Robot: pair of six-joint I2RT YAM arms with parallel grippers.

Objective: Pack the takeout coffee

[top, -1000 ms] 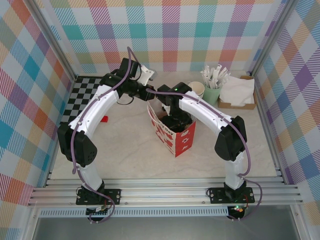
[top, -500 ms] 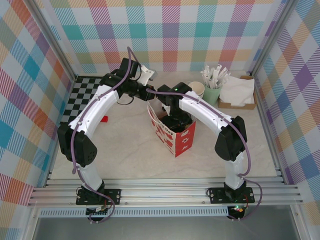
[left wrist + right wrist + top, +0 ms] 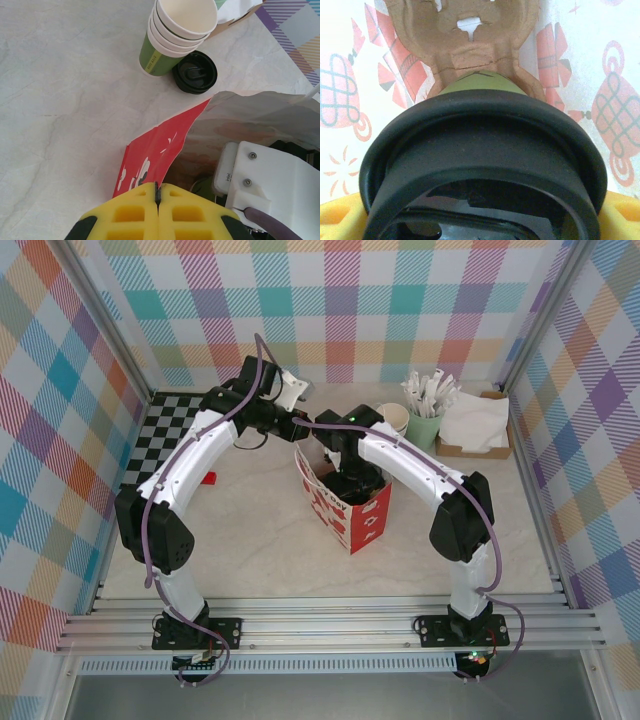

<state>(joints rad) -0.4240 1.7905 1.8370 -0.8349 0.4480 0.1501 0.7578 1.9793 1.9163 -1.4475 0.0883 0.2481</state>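
Two arms of mine met over a red-and-white paper bag (image 3: 350,515) at mid-table, seen from above: my left gripper (image 3: 298,430) at the bag's far rim, my right gripper (image 3: 350,480) sunk inside it. From there I could not tell how either pair of jaws stood. A pale-green cup of sticks (image 3: 425,410) and a napkin box (image 3: 478,428) stood side by side at far right.

From my left wrist, the yellow pads (image 3: 135,215) were pressed together on the bag's red edge. Beyond it stood a stack of lidless green cups (image 3: 175,35), with a loose black lid (image 3: 195,72) just beside.

From my right wrist, inside the bag, the takeout coffee (image 3: 485,165) sat clamped between my wide-spread jaws. Yellow foam showed at both sides of its lid, and a brown pulp carrier (image 3: 475,40) lay just beyond.
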